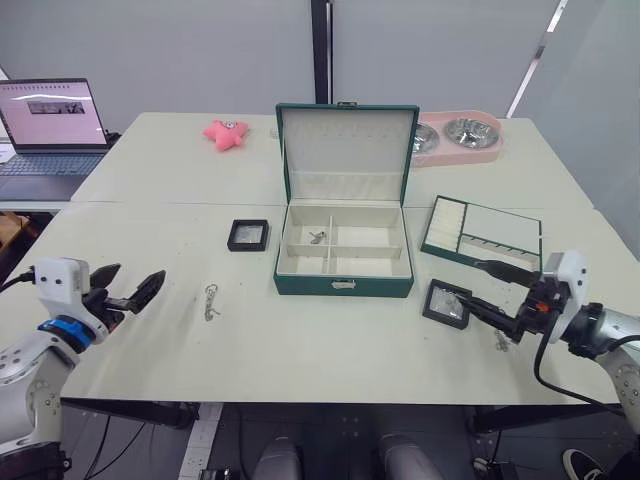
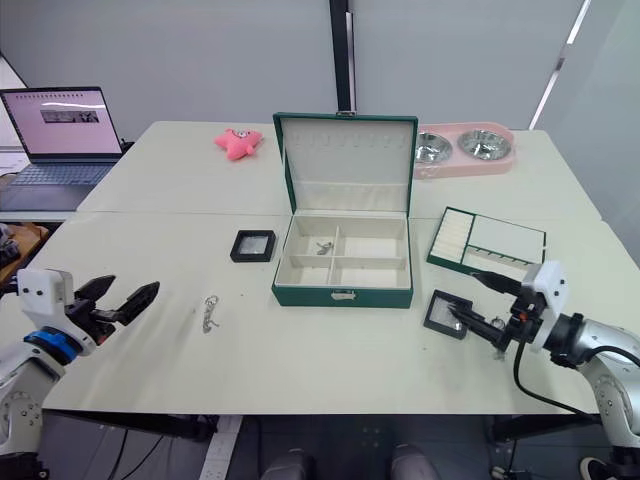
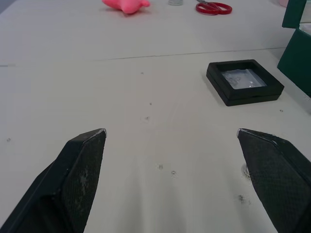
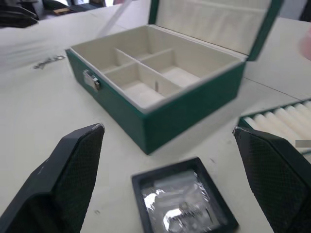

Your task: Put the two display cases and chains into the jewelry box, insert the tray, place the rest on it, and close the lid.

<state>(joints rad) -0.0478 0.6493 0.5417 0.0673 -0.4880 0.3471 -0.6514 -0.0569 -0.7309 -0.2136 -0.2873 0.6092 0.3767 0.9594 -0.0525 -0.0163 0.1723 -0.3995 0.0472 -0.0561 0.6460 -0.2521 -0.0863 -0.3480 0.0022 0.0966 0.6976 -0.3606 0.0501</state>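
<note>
The dark green jewelry box [image 1: 343,283] stands mid-table with its lid [image 1: 347,140] raised. One chain [image 1: 317,237] lies in a back compartment. A second chain [image 1: 211,300] rests on the table to the box's left. One display case [image 1: 248,235] sits left of the box. The other display case [image 1: 447,302] lies at the box's front right, just under my open right gripper [image 1: 470,285]. The tray [image 1: 482,232] is right of the box. My left gripper [image 1: 141,270] hovers open and empty at the left edge, short of the loose chain.
An open laptop [image 1: 50,125] stands far left. At the back lie a pink star toy [image 1: 226,133], red scissors [image 3: 214,7] and a pink double bowl [image 1: 455,135]. A small silvery item [image 1: 500,343] rests by my right wrist.
</note>
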